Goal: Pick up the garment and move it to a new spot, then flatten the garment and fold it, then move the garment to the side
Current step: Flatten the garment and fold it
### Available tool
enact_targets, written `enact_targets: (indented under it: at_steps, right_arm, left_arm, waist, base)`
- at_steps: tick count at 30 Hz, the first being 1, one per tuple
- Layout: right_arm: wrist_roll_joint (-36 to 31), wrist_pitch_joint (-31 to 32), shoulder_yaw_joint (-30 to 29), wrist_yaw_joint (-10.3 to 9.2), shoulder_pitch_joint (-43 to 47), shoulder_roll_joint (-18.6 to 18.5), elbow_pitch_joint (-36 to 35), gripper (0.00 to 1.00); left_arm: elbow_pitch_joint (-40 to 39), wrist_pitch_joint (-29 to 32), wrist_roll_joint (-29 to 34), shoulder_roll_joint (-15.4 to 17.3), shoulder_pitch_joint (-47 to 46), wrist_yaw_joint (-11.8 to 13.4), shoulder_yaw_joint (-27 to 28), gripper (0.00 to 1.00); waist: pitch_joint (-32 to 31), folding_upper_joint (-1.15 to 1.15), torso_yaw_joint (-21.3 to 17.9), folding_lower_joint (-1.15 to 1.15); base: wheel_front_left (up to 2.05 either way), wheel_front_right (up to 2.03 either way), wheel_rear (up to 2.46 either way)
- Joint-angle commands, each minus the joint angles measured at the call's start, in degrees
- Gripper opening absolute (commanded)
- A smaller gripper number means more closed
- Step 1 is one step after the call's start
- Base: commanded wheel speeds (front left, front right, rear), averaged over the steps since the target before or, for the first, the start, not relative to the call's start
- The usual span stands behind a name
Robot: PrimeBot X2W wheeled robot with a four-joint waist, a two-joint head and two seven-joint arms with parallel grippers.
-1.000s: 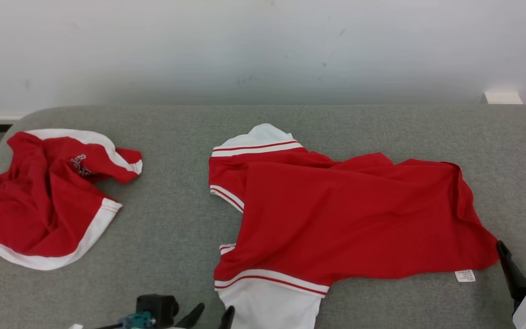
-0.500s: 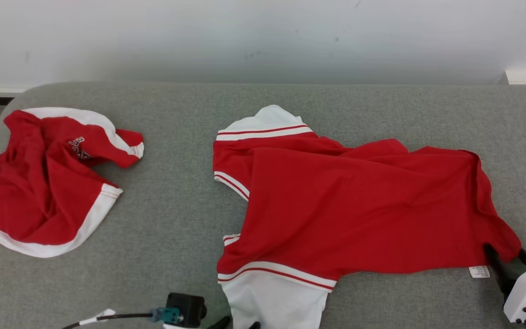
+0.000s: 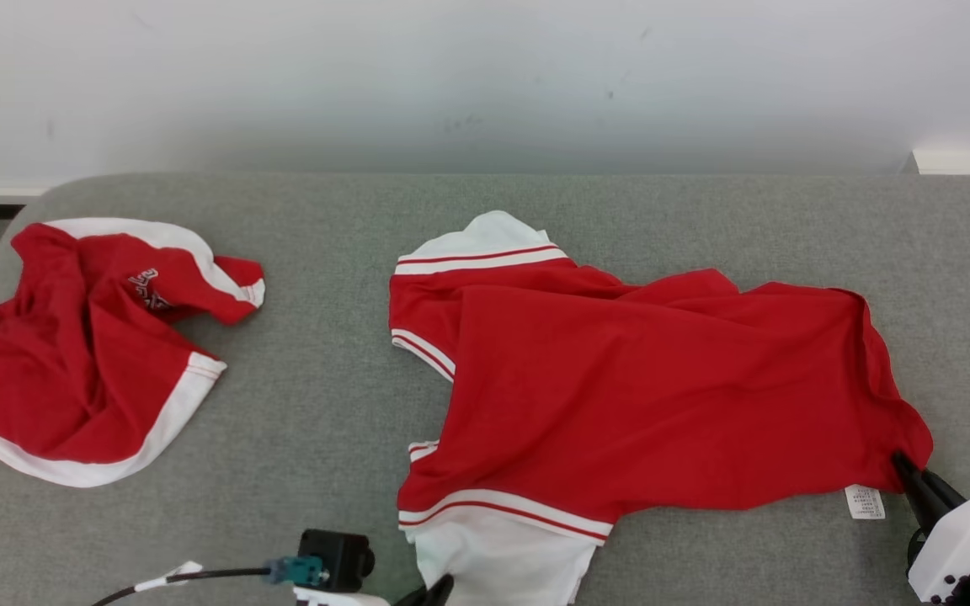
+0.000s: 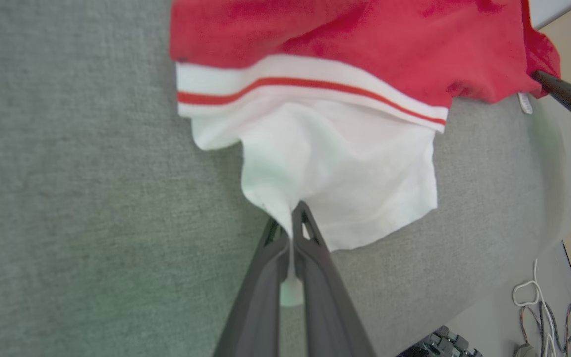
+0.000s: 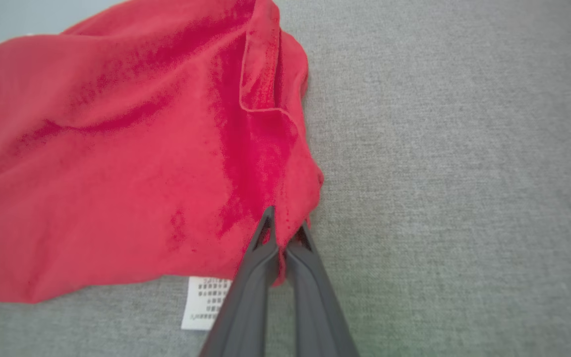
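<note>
Gripping the garment [image 3: 662, 404], left tool [image 4: 290, 220] on white sleeve [image 4: 345, 158], right tool [image 5: 285, 223] on hem [image 5: 265, 99].

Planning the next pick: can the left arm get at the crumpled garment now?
Probably not yet: left gripper is shut on the white sleeve; the surface toward the crumpled garment lies bare.

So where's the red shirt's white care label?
The white care label sits lower right in the head view, at the red shirt's hem, beside the right gripper.
</note>
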Motion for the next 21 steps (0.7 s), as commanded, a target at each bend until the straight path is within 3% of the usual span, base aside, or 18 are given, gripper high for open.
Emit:
enact_targets:
  at_steps: [1, 6, 11, 19, 21]
  right_arm:
    - [1.42, -0.97, 0.62, 0.03, 0.77, -0.97, -0.89, 0.0]
    - [7.72, -2.8, 0.83, 0.03, 1.65, -1.95, -6.55, 0.0]
    - [13.44, -3.5, 0.2, 0.02, -0.5, -4.04, -13.53, 0.0]
    - [17.98, -1.78, -1.74, 0.02, -9.63, -5.25, -18.52, 0.0]
    - [19.13, -0.58, -3.01, 0.02, -16.53, -4.86, -18.16, 0.0]
  left_arm:
    - [-0.91, -0.89, -1.51, 0.36, 0.67, -0.14, 0.8, 0.0]
    - [-4.59, -4.26, -3.42, 0.37, -0.24, -0.36, 3.17, 0.0]
    - [-6.74, -6.34, -3.47, 2.47, -6.0, -0.9, 5.09, 0.0]
    - [-3.09, -5.89, -5.59, 6.2, -22.17, -1.74, 6.84, 0.0]
    - [1.16, -5.72, -7.84, 7.64, -31.8, -2.16, 6.86, 0.0]
  waist:
    - [-1.35, 0.0, 0.11, 0.0]
    - [-3.45, 0.0, -0.03, 0.0]
    - [-3.49, 0.0, -0.7, 0.0]
    - [2.29, 0.0, -2.11, 0.0]
    - [6.14, 0.0, -2.49, 0.0]
  base:
    - [0.0, 0.0, 0.0]
    - [0.0, 0.0, 0.0]
    - [0.0, 0.0, 0.0]
    - [0.0, 0.0, 0.0]
    - [0.0, 0.0, 0.0]
